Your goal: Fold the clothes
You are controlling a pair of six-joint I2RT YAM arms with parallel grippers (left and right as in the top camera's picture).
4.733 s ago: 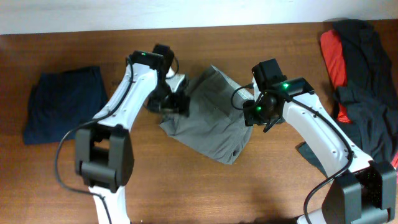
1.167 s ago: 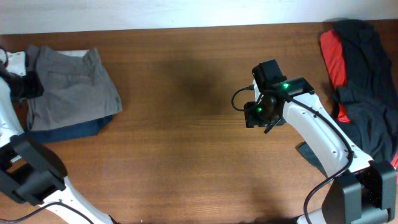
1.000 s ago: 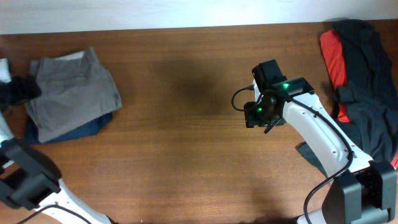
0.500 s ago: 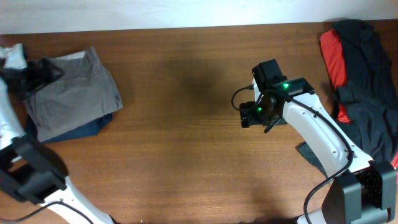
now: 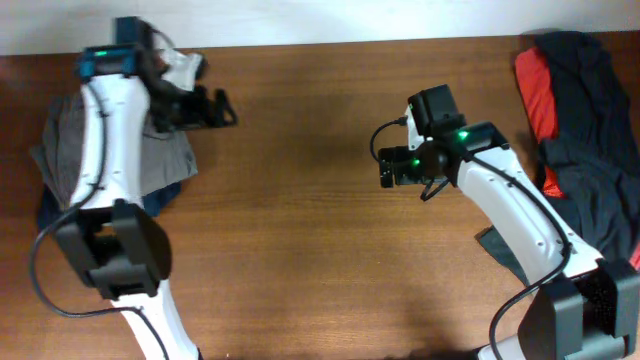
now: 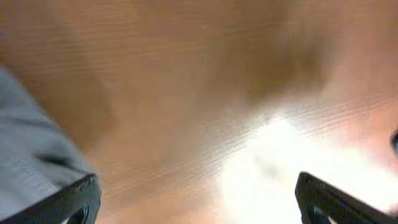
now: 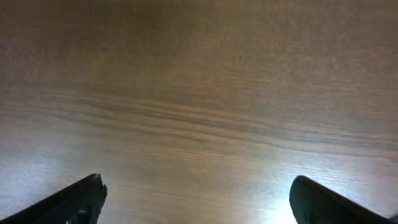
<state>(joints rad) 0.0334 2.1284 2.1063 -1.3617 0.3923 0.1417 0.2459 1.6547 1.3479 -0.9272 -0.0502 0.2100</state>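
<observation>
The grey-khaki shorts point(image 5: 62, 150) lie folded at the far left of the table, on top of a dark navy garment point(image 5: 160, 197). My left arm crosses over them. My left gripper point(image 5: 222, 107) is open and empty, just right of the stack's top edge, over bare wood. In the left wrist view point(image 6: 196, 202) its fingers are wide apart, with a strip of the grey cloth point(image 6: 25, 146) at the left edge. My right gripper point(image 5: 388, 168) is open and empty over the middle of the table; its wrist view point(image 7: 196, 193) shows only wood.
A heap of black and red garments point(image 5: 580, 120) lies at the far right edge. A small dark grey piece point(image 5: 497, 248) lies under my right arm. The table's back edge meets a white wall point(image 5: 320, 20).
My left arm has swung from the far left edge up and to the right, off the shorts, which stay on the navy garment. My right gripper has shifted slightly toward the back of the table.
</observation>
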